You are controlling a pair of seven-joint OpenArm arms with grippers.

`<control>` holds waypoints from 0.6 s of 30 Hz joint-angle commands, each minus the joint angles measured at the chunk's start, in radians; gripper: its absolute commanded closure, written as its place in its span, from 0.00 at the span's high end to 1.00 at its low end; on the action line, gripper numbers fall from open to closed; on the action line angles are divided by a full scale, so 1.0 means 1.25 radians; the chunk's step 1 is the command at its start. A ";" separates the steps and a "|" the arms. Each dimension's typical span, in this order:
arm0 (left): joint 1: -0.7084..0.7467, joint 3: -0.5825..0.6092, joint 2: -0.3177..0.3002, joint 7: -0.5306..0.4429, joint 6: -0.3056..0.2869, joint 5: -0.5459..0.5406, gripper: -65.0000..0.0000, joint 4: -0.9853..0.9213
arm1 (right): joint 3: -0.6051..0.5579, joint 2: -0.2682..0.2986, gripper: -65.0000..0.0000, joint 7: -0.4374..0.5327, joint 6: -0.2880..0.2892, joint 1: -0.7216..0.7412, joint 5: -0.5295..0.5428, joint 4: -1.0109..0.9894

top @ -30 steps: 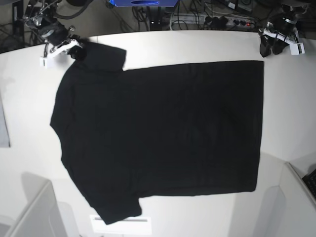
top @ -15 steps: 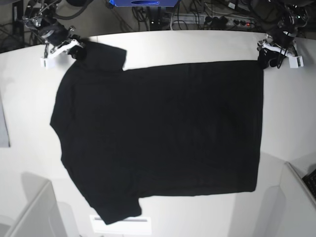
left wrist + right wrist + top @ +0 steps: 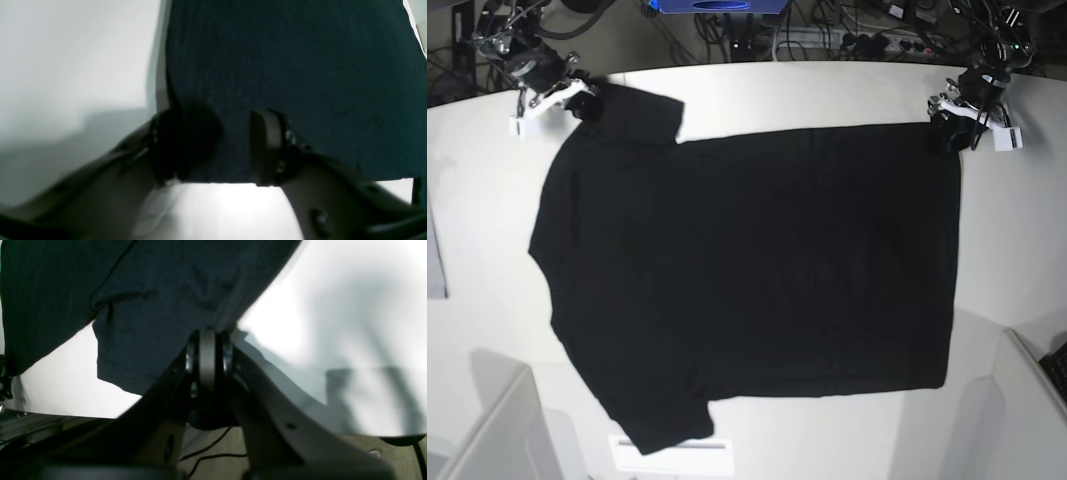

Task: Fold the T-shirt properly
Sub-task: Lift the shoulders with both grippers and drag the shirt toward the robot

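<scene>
The left tool [image 3: 951, 130] reaches in from the 2 o'clock corner of the base view and sits over the hem corner of the T-shirt [image 3: 747, 280]. In the left wrist view this tool [image 3: 217, 146] has its jaws partly apart, one finger [image 3: 267, 146] resting on the dark cloth well in from the edge and the other at the cloth's side edge, with fabric lying between them; whether they pinch it cannot be told.

The right tool [image 3: 577, 100] comes in from the 10 o'clock corner and sits at the tip of the far sleeve. In the right wrist view that tool [image 3: 207, 350] has its jaws pressed together on the sleeve's edge, the cloth bunching and wrinkling just above the pads.

The T-shirt lies spread flat, plain black side up, across the middle of the white table [image 3: 827, 90], collar side toward 9 o'clock and hem toward 3 o'clock, the near sleeve pointing to 7 o'clock.

Cables and a power strip [image 3: 897, 42] lie beyond the table at 12 o'clock. Grey panels [image 3: 497, 430] stand at the 7 and 5 o'clock corners.
</scene>
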 commanded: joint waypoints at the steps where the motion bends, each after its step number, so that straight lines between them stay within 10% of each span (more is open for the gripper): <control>1: 0.008 0.000 -0.004 0.034 0.005 0.026 0.36 0.002 | -0.001 0.014 0.00 -0.051 -0.018 -0.014 -0.066 -0.007; 7: -0.019 0.005 -0.004 0.034 0.005 0.026 0.01 -0.009 | 0.003 0.016 0.00 -0.051 -0.018 -0.014 -0.066 -0.005; 18: 0.035 -0.003 -0.012 0.032 0.005 0.027 0.00 0.062 | 0.004 0.011 0.00 -0.056 -0.021 -0.062 -0.066 0.142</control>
